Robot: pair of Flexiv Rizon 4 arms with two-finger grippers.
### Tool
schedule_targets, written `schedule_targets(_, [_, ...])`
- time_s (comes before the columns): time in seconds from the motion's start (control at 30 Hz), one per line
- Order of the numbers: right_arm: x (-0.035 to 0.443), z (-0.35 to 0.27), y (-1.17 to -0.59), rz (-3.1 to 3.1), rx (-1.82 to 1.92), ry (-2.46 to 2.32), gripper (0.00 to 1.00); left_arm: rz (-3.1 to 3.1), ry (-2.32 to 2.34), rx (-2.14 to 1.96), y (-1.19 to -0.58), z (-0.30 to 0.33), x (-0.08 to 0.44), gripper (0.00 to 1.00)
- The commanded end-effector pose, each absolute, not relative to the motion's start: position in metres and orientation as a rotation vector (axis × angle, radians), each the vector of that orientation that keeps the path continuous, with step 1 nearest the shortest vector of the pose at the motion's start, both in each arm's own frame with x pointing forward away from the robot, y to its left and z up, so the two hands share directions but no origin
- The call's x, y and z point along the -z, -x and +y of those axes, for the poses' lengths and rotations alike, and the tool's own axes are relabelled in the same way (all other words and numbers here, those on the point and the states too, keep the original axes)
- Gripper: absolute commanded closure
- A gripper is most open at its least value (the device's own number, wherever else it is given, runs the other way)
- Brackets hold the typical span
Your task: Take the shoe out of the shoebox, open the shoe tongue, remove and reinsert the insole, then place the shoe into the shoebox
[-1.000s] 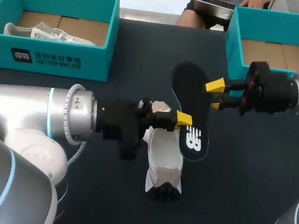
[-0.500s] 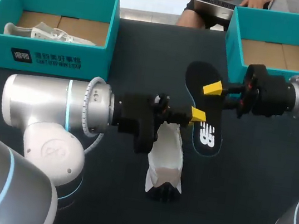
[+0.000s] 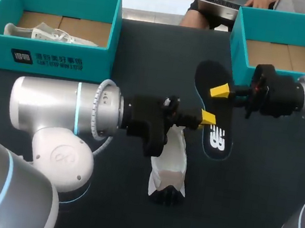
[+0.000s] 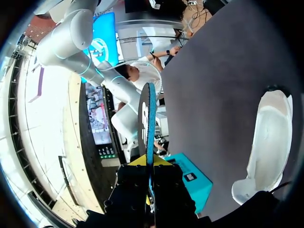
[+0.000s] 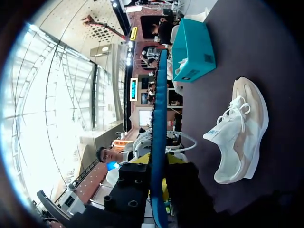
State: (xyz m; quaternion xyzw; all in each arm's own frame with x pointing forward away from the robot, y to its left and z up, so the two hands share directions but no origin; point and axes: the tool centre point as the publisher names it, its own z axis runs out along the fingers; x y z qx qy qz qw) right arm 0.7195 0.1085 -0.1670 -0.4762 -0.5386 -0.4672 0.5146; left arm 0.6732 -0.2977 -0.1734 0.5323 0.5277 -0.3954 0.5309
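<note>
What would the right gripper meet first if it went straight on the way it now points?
The right gripper is shut on the insole. Past that, the left gripper lies roughly in its line and is probably first, though depth is unclear. The shoe lies off to the side.

Bright, even light; soft sheen on left arm's [image 3: 55, 108] silver shell, dark tabletop [image 3: 253, 209] matte; daylight glare floods both wrist views.

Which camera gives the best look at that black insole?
The head view: it shows the whole flat face of the insole, held by the left hand and right hand. Both wrist views catch the insole only edge-on, as a thin strip.
</note>
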Motion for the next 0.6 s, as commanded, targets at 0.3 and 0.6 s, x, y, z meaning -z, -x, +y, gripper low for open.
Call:
schedule_targets(0.3, [0.173, 0.107, -0.726, -1.285, 1.111, 1.134, 1.00, 1.304, -1.293, 0.968, -0.668, -0.291, 0.183, 0.52])
schedule_targets(0.6, [0.187, 0.104, -0.729, -1.254, 1.112, 1.134, 1.00, 1.417, -1.303, 0.918, -0.685, -0.254, 0.188, 0.00])
